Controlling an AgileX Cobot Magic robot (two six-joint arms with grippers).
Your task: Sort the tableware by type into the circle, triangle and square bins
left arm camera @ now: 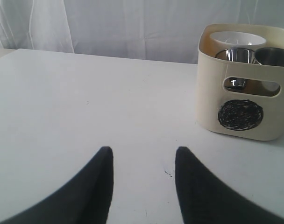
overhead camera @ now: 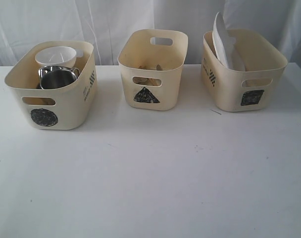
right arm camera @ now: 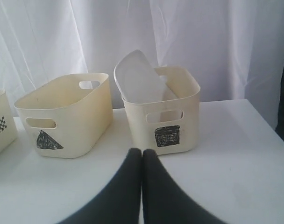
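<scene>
Three cream bins stand in a row at the back of the table. The circle bin [overhead camera: 54, 96] on the left holds a white bowl [overhead camera: 55, 55] and steel mugs [overhead camera: 58, 77]; in the left wrist view the circle bin [left arm camera: 244, 119] shows the white bowl [left arm camera: 237, 39] and mugs [left arm camera: 240, 54]. The triangle bin [overhead camera: 153, 74] in the middle has wooden pieces inside, barely visible. The square bin [overhead camera: 242, 79] on the right holds the white square plate [overhead camera: 221, 42] on edge. My left gripper [left arm camera: 143, 156] is open and empty over bare table. My right gripper [right arm camera: 142, 154] is shut, empty, in front of the square bin [right arm camera: 163, 123].
A white curtain hangs behind the white table [overhead camera: 150, 178]. A small dark mark [overhead camera: 216, 112] lies on the table in front of the square bin. Neither arm shows in the exterior view.
</scene>
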